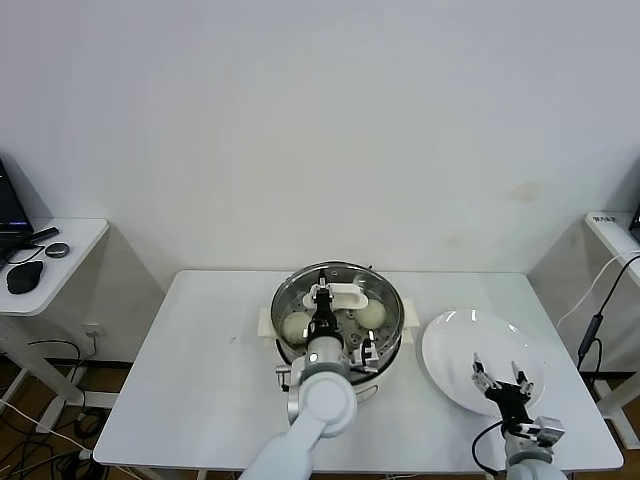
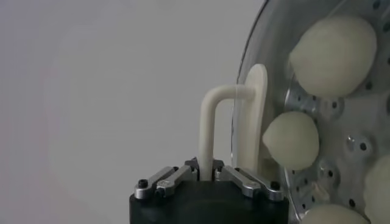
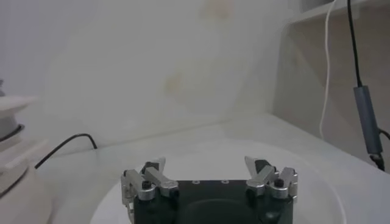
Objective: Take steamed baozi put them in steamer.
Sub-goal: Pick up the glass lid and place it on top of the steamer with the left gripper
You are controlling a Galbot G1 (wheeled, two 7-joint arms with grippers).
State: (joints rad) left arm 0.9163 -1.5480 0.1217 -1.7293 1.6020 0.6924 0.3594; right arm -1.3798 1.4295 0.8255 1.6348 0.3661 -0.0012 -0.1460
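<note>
Steamer sits mid-desk, steel pot on white base w/ side handles. Glass lid is over the pot, its white handle at about 12 o'clock of pot centre.

L gripper over the steamer, pinched tight on the lid handle; the fingers meet on the thin white loop in the L wrist view.

Baozi seen through the glass: one at 9 o'clock inside the pot, one at 3 o'clock. L wrist view shows four on the perforated tray.

White plate at 3 o'clock of steamer, just beside it. R gripper hovers over plate's near part, fingers spread wide, holding nothing.
</note>
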